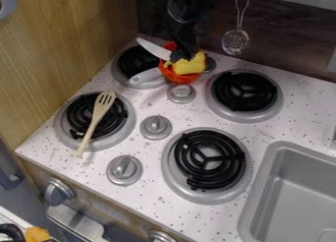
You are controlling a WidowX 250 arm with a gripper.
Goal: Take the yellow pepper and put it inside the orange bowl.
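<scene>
Gripper [186, 53]: touching or just above the yellow pepper [190, 65]; open or gripping, we can't tell.
Pepper: at the orange bowl's mouth, near the back of the stovetop [197, 113].
Risk: sideways drift, and we roll it off the orange bowl [181, 79].

Spatula [103, 105] left of bowl [181, 79] (sink [264, 163] right).
</scene>
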